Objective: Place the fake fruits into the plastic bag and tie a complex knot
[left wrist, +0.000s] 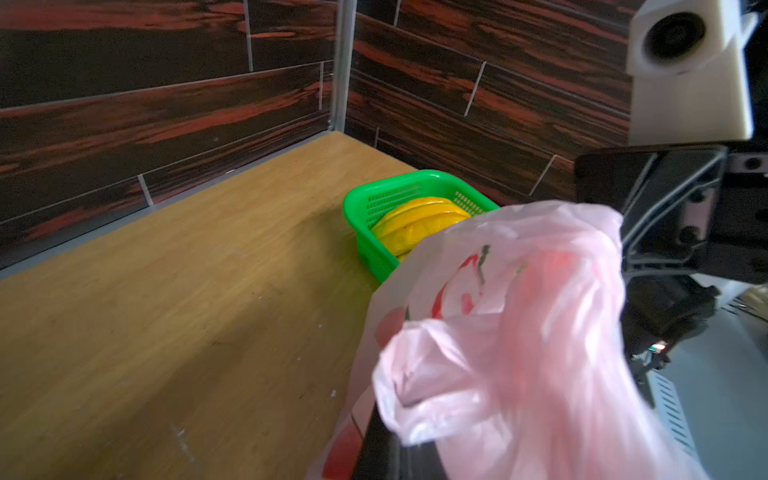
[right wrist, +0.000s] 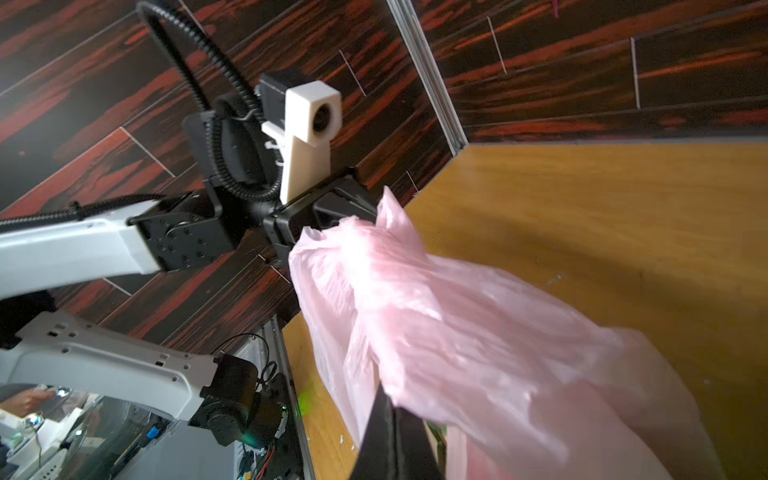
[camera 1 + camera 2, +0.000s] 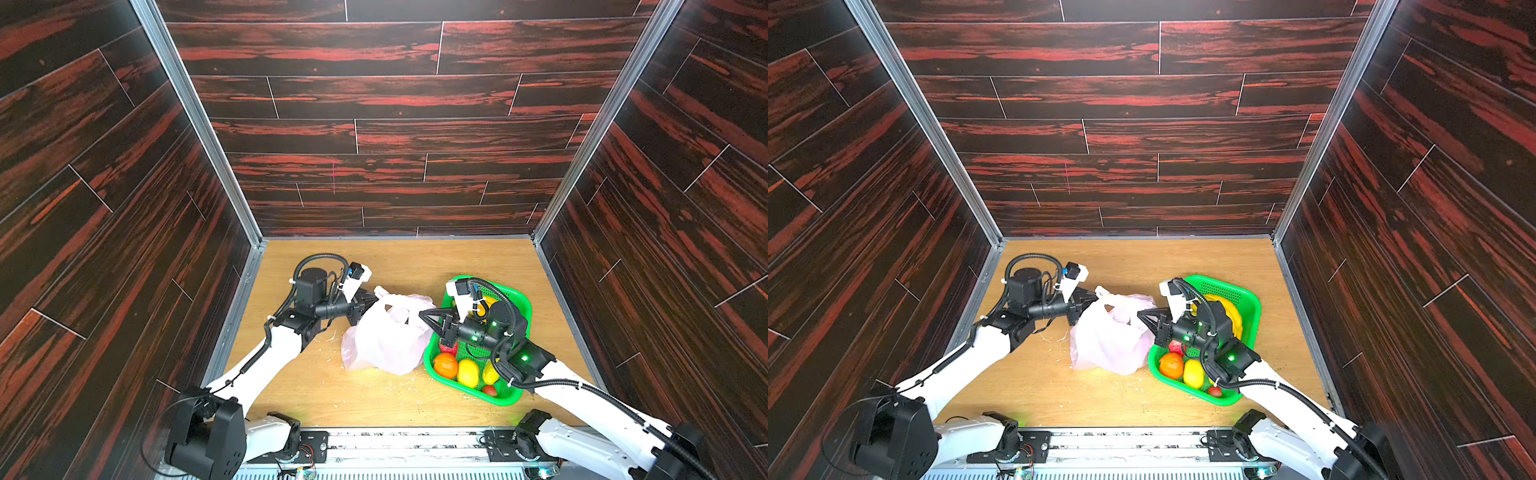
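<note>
Plastic bag [image 3: 386, 336], lower centre of frame, on wooden table [image 3: 316, 386]; pinched at upper left by left gripper [image 3: 370, 297], at upper right by right gripper [image 3: 422, 312], both claws closed tight on its film. Fake fruits [image 3: 467, 372] lower right, in green basket [image 3: 498, 402] beside bag.

Thin plastic bag [image 3: 386, 340]: translucent, crinkled film. Basket [image 3: 500, 401]: glossy green perforated plastic. Fake fruits [image 3: 467, 372]: smooth, shiny. Tabletop [image 3: 316, 386]: matt, scuffed wood grain. Walls [image 3: 374, 95]: dark wood-look panels, slight sheen.
</note>
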{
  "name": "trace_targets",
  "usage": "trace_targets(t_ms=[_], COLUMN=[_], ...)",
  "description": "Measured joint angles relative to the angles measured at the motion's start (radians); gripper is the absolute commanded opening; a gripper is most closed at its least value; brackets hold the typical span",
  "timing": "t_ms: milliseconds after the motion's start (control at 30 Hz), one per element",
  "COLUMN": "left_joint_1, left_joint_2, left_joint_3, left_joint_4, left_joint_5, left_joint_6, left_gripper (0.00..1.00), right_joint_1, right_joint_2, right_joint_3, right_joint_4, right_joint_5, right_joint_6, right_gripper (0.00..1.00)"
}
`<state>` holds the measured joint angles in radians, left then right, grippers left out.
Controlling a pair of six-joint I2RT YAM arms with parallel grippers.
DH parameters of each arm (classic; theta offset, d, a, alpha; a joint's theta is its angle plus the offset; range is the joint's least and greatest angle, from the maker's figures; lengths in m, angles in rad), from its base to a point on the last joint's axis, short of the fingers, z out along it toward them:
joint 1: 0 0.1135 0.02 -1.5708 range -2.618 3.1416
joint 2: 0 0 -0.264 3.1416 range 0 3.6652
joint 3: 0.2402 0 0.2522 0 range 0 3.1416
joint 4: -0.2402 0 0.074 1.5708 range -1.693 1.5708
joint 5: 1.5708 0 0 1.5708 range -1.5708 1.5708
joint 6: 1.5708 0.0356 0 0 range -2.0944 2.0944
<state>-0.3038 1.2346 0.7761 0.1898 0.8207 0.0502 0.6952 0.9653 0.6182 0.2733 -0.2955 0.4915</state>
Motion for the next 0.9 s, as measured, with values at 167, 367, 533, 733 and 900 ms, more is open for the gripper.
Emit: trace_targets(t_ms=[167,367,533,733,900], left_joint_1=[0.001,0.008,0.009,0.009,0.011], left_joint_2=[-0.087,-0.183,-0.225,-0.271,-0.296], left_joint_3=[-0.075,-0.128,-0.158,-0.184,-0.190], left_joint_4=[0.039,0.037,0.008,-0.037,-0.118], left_joint_5=[-0.137,-0.297,-0.382,-0.469,-0.530], left_joint_6=[-0.050,-0.085,-0.108,-0.150,-0.185], left_gripper=[0.00,0.00,0.00,0.00,0.00], right_joint_1=[0.000,0.000,0.000,-0.001,-0.023], right_joint_2=[-0.049,-0.084,-0.093,-0.093,-0.093], right_joint_3=[0.000,0.000,0.002,0.014,0.017], right_joint_4=[-0.101,-0.221,-0.313,-0.394,-0.446], right_joint_5=[0.047,0.118,0.178,0.229,0.251], right_joint_6=[0.035,0.066,0.083,0.099,0.100], right_gripper=[0.00,0.00,0.00,0.00,0.00])
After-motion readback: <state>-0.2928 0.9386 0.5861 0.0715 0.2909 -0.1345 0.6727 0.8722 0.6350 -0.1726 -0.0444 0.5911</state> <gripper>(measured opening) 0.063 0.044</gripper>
